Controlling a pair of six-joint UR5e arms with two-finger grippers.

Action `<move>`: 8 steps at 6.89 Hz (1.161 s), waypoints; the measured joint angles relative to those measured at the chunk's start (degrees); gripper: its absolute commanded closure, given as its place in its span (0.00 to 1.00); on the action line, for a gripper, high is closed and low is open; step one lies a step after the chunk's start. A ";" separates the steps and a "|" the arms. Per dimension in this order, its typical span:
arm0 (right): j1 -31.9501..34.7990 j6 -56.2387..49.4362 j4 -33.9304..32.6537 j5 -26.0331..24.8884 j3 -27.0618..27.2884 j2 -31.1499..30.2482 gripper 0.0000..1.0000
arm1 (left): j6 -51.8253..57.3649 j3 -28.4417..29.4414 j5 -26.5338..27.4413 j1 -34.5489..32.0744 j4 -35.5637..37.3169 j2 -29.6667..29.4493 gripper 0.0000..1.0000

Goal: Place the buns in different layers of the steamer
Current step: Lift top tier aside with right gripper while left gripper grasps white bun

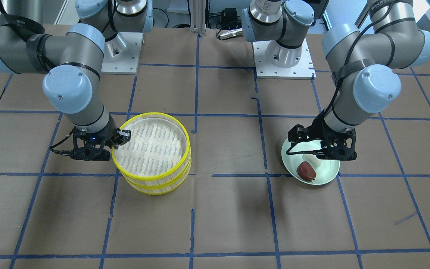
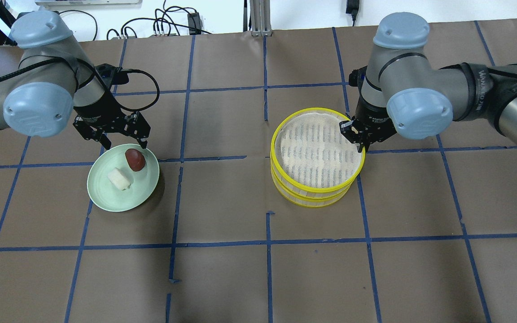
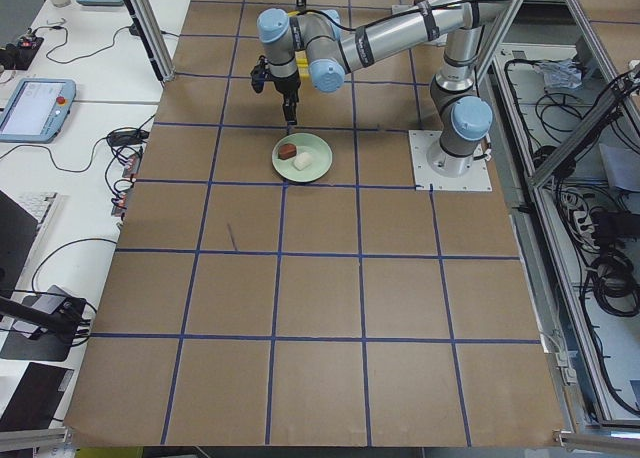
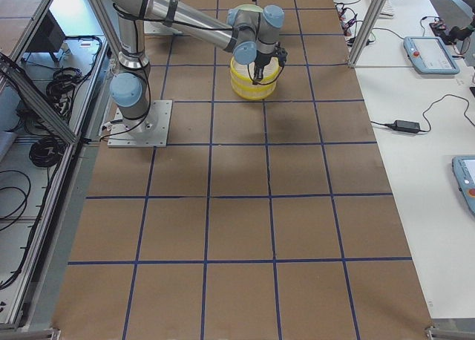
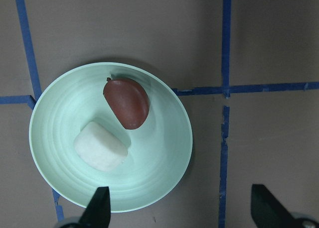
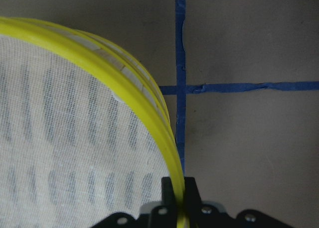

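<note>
The two steamer layers are stacked: the top layer [image 2: 317, 109] sits on the bottom layer [image 2: 313, 202], and both are empty. My right gripper [image 2: 360, 144] is shut on the top layer's yellow rim [image 6: 149, 116] at its right edge, one finger inside and one outside. The white bun [image 2: 120, 178] and the reddish-brown bun [image 2: 135, 159] lie side by side on the pale green plate [image 2: 106, 197]. My left gripper [image 5: 182, 208] is open and empty, hovering above the plate's near edge. The left wrist view shows the brown bun [image 5: 127, 102] and white bun [image 5: 101, 146] below it.
The table [image 2: 258, 269] is covered in brown paper with a blue tape grid. The plate stands on the robot's left, the steamer stack right of centre, about two grid squares apart. Both arm bases [image 1: 282, 56] are at the table's back.
</note>
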 measured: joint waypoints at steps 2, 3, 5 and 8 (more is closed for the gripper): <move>-0.85 -1.17 2.45 0.04 -3.23 -1.57 0.87 | -0.42 -1.34 3.02 0.86 4.41 -2.77 0.08; -2.47 -2.79 5.94 0.02 -6.54 -1.83 0.87 | -1.00 -2.46 3.19 2.98 6.46 -3.97 0.09; -7.96 -7.23 11.66 0.04 -10.27 -2.72 0.86 | -3.37 -4.99 0.57 6.75 10.00 -6.27 0.10; -13.98 -13.98 14.33 -0.69 -10.77 -5.53 0.86 | -4.95 -6.47 0.01 9.65 10.61 -8.29 0.25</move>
